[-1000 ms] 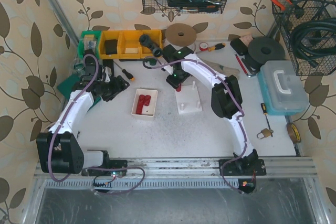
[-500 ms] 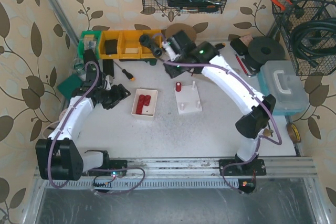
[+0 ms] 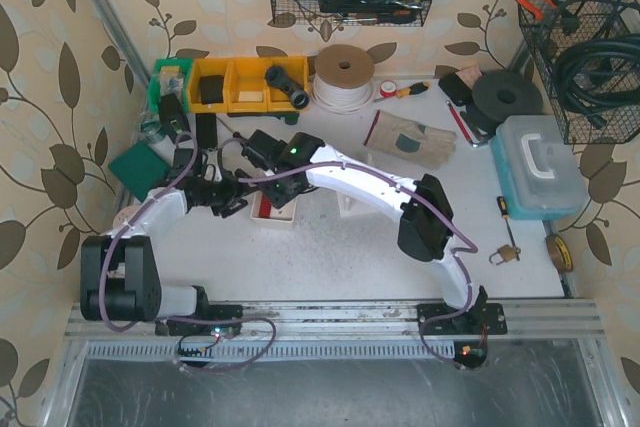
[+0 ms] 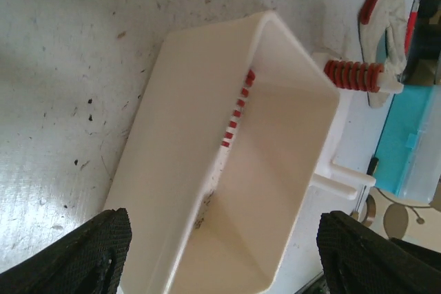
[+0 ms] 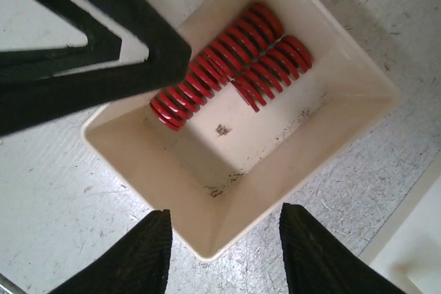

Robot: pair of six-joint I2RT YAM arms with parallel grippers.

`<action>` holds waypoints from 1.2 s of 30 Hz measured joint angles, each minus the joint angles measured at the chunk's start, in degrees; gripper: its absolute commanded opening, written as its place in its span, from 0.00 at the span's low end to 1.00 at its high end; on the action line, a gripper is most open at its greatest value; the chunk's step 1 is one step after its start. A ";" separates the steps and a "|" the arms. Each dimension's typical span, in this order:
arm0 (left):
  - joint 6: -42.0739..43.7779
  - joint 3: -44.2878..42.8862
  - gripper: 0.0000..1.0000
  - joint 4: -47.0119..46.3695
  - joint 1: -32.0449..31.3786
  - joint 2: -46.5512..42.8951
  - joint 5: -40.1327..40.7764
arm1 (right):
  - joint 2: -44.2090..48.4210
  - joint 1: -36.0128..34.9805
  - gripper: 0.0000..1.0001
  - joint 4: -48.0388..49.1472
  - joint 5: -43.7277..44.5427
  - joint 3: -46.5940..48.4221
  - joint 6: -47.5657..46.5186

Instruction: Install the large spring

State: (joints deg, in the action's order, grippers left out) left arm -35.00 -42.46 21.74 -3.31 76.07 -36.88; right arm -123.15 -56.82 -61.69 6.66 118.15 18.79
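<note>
A white tray (image 5: 344,111) holds red springs (image 5: 220,63), a long one beside a shorter one. My right gripper (image 5: 224,253) hangs open over the tray's near corner, nothing between its fingers. My left gripper (image 4: 227,259) is open too, its pads (image 4: 89,253) standing on either side of the tray's (image 4: 200,122) end, with a gap on each side. Another red spring (image 4: 353,75) sits on a peg of the white base behind the tray. From above, the right gripper (image 3: 268,172) covers much of the tray (image 3: 278,221), and the left gripper (image 3: 232,197) is at its left end.
Yellow bins (image 3: 245,82) and a rope spool (image 3: 343,67) line the back. A glove (image 3: 410,137) lies right of centre. A teal case (image 3: 540,167) and a padlock (image 3: 505,252) are at the right. A green pad (image 3: 135,162) lies at the left.
My right arm has swung left from the peg base to over the tray, its jaws narrowing. My left gripper has moved right up to the tray's end.
</note>
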 measured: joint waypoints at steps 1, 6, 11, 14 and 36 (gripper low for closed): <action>-0.63 1.01 0.78 -1.55 0.00 0.42 -1.03 | -0.02 0.11 0.41 0.02 0.00 -0.15 0.57; -3.08 5.51 0.78 -6.88 0.00 2.99 -3.37 | -0.04 0.61 0.31 0.68 0.37 -0.72 2.71; -6.05 8.17 0.78 -10.99 -0.02 2.71 -4.39 | -0.04 0.63 0.30 2.64 0.46 -5.18 3.72; -8.74 10.14 0.77 -13.51 -0.20 0.85 -4.63 | -0.04 0.66 0.29 2.80 0.46 -7.08 3.96; -11.23 8.44 0.75 -4.26 -4.17 -13.42 5.51 | -0.72 0.98 0.28 3.39 1.81 -7.72 5.07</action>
State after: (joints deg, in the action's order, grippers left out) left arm -46.24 -34.02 17.47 -7.49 62.65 -31.38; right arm -123.87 -55.83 -58.30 8.47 110.43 23.86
